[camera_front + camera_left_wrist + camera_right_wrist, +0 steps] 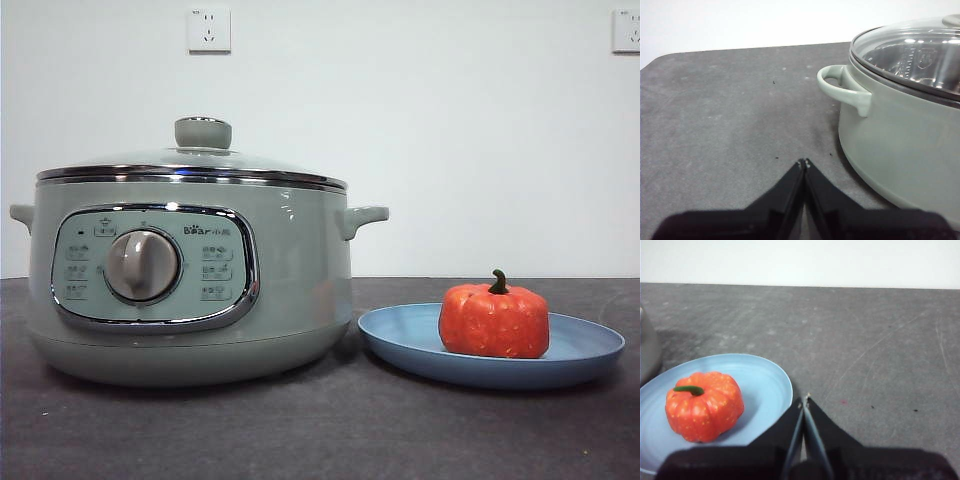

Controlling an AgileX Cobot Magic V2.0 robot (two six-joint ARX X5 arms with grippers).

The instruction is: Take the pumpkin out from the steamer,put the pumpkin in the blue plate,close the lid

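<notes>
Left gripper (pixel 804 162), right gripper (pixel 804 400): matte black wedge jaws, tips seemingly pale-flecked.

The steamer (pixel 190 270) carries the one legible brand: the word "Bear" printed on its control panel (pixel 155 265), just above and beside the grey dial (pixel 142 265), followed by two small characters too fine to make out. Small button labels sit in columns on either side of the dial, but they are too small and pale to read. Nothing else in any view bears readable writing.
</notes>
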